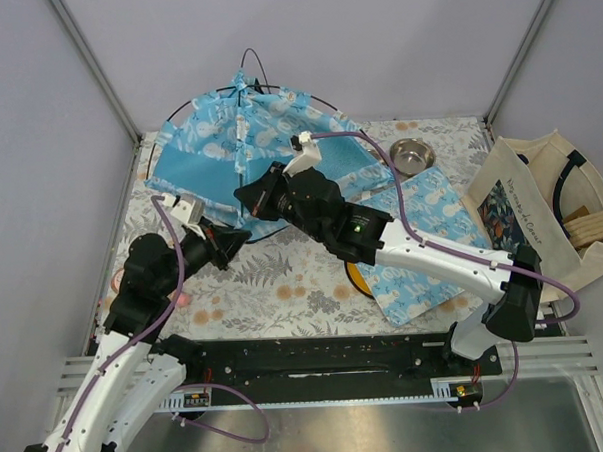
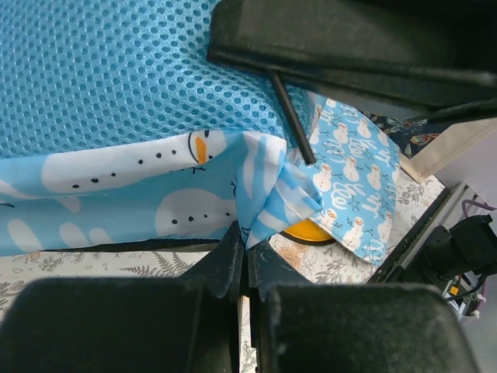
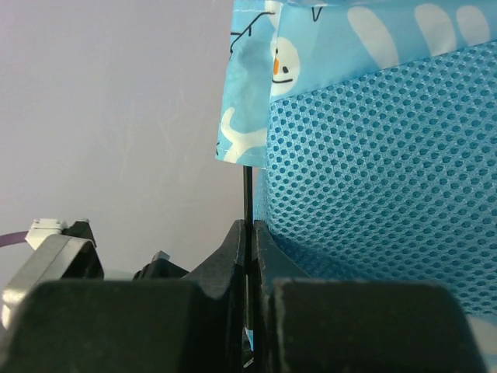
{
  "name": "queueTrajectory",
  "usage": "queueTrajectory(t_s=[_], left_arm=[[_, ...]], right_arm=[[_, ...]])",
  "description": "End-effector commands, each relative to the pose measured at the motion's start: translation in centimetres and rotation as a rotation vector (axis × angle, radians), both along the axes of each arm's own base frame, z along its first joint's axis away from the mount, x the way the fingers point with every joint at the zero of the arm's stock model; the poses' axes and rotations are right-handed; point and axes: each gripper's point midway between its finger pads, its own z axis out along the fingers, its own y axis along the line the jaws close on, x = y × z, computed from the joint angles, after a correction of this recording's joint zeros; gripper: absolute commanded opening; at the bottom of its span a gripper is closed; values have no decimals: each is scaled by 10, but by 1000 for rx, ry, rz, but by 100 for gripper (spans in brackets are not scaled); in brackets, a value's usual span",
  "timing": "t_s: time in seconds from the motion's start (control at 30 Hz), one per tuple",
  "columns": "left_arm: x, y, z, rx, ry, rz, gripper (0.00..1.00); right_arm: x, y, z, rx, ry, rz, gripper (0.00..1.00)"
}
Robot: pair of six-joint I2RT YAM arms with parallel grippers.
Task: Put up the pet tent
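A table covered in a grey fern-and-flower print fills the middle of the top view, closed in by plain grey walls with metal frame posts in the corners. The pet tent stands partly raised at the upper centre, against the back wall. The left gripper is closed, pinching a bunched fabric corner at the tent's lower edge. The right gripper is clamped on a thin black pole beside the tent's mesh panel. At the right of the top view lie a matching printed mat, a metal bowl and a cream tote bag.
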Motion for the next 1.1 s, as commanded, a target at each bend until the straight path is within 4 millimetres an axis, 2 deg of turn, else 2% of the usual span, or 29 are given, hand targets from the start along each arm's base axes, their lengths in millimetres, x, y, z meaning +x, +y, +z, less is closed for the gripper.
queueTrajectory(t_s=[0.0, 0.23, 0.5, 0.7, 0.97, 1.07], left_arm=[[-10, -10, 29, -57, -15, -71, 0], [-9, -10, 30, -70, -2, -57, 0], [-11, -12, 42, -105, 21, -63, 0], [-16, -15, 45, -130, 47, -86, 0], [-12, -16, 43, -138, 89, -74, 0], [-10, -17, 40, -143, 108, -69, 2]], right_arm=[[37, -20, -27, -103, -21, -141, 0], [37, -18, -31, -114, -25, -135, 0], [36, -21, -47, -155, -28, -132, 0], [35, -19, -46, -170, -53, -124, 0], [18, -13, -44, -199, -102, -23, 0], [10, -12, -38, -181, -106, 16, 1]])
